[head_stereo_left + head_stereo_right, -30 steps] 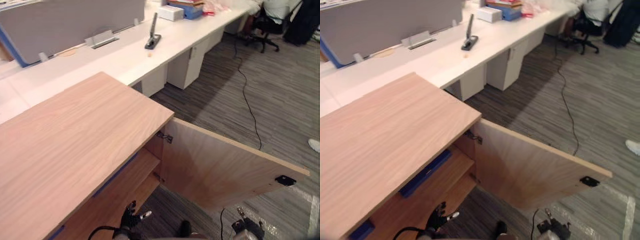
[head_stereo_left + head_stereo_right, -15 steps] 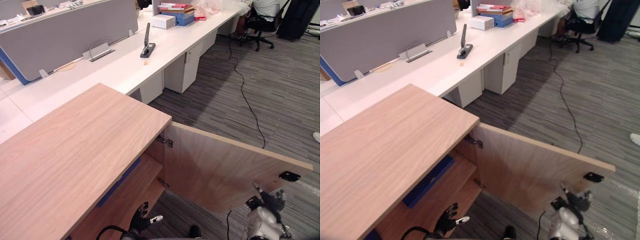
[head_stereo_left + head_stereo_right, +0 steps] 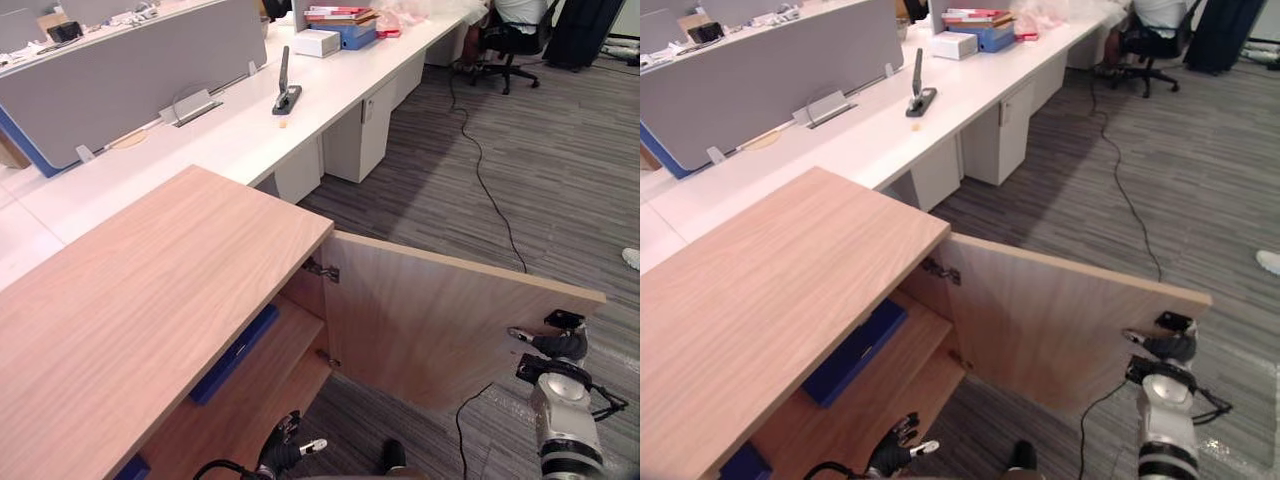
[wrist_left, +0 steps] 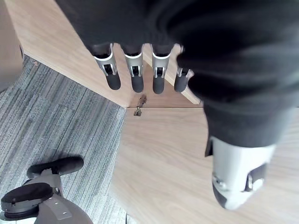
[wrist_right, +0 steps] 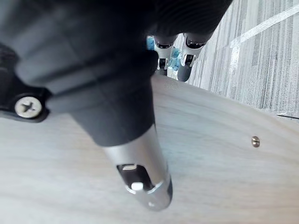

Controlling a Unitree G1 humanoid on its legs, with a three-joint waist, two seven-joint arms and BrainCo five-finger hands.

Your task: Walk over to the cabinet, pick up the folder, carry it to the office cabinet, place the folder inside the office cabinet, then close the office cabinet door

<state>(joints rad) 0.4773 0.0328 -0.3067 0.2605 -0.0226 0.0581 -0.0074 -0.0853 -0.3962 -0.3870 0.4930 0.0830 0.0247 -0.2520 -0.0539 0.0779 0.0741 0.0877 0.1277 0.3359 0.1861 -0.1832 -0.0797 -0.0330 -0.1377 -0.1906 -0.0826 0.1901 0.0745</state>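
The wooden office cabinet [image 3: 150, 310] stands with its door [image 3: 440, 320] swung wide open. A blue folder [image 3: 855, 350] lies flat on the upper shelf inside, under the top board. My right hand [image 3: 558, 372] is at the door's free edge, just below the black latch [image 3: 563, 320]; in the right wrist view its thumb [image 5: 140, 172] lies against the door's wood and its straight fingers [image 5: 173, 51] reach past the edge. My left hand [image 3: 895, 455] hangs low in front of the lower shelf, fingers [image 4: 135, 74] straight and holding nothing.
A second blue item [image 3: 740, 465] sits further left in the cabinet. A long white desk [image 3: 250, 130] with a grey partition [image 3: 130, 70] runs behind it. A person sits on a chair [image 3: 505, 40] at the far right. A cable [image 3: 490, 180] crosses the grey carpet.
My right hand has risen from low by the floor to the door's free edge beside the latch. The camera has shifted. The left hand stays low.
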